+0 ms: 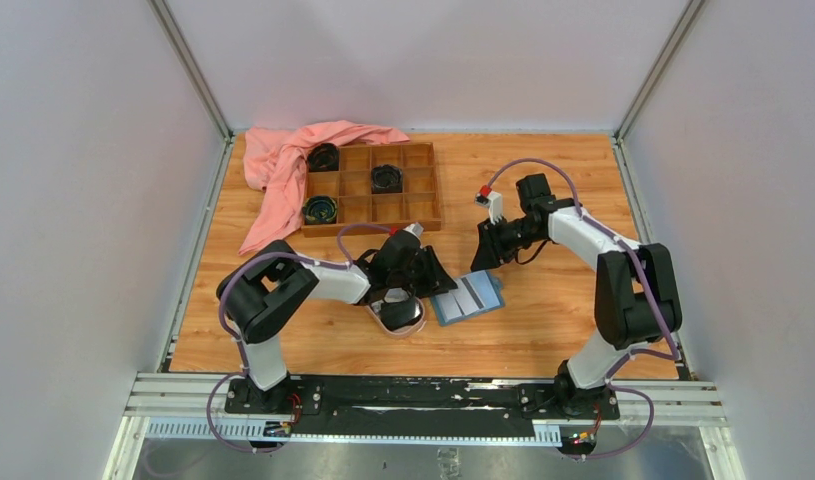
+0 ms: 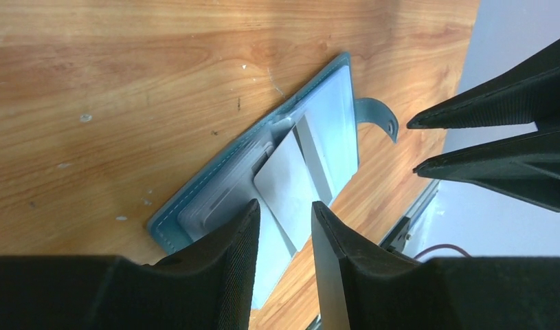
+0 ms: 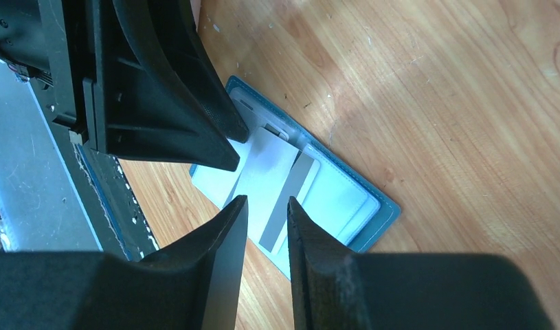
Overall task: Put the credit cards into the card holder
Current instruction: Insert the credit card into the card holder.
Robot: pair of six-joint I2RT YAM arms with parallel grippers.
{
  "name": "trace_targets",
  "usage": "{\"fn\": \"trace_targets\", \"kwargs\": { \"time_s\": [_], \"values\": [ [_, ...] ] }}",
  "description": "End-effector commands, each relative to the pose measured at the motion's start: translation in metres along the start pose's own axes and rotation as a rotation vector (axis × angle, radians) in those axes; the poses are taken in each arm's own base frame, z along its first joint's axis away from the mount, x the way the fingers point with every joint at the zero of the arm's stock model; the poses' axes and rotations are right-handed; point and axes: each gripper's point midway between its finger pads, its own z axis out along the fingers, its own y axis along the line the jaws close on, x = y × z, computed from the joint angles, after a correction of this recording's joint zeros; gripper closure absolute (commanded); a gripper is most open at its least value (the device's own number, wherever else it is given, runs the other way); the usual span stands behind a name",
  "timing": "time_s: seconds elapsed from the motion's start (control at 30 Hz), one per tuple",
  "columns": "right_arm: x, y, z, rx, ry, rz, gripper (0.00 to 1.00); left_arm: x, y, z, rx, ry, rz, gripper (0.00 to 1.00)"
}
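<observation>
One smooth pale rectangular card (image 2: 290, 187) on the stitched blue card holder (image 2: 336, 113)

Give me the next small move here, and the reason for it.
Probably close the left gripper on the near end of the pale card and nudge it deeper into the wallet. The card lies crooked across the open wallet, apparently not fully tucked in, and the right gripper hovers open too, holding nothing.

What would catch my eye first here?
The left tool and right tool, both black, meet over an open blue wallet in the middle foreground, with a pale grey card lying across it. At the far left, a pink cloth drapes over a corner of a wooden compartment tray.
</observation>
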Motion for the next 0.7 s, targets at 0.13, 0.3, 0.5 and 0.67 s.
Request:
{"fn": "trace_targets", "kwargs": {
  "time_s": [0.13,0.3,0.5,0.67],
  "values": [
    [0.002,0.014,-0.002,-0.020,0.014,-0.073,0.68,0.010,0.019,-0.004,-0.066,0.054,0.074,0.60],
    [0.008,0.031,0.006,-0.104,0.038,-0.096,0.71,0.004,0.017,-0.016,-0.056,0.020,0.160,0.64],
    [0.020,0.042,0.028,-0.152,0.124,-0.060,0.95,0.003,0.029,-0.029,-0.091,-0.005,0.229,0.77],
    [0.028,0.040,0.046,-0.097,0.182,-0.035,0.99,0.001,0.032,-0.028,-0.101,-0.014,0.254,0.81]
  ]
}}
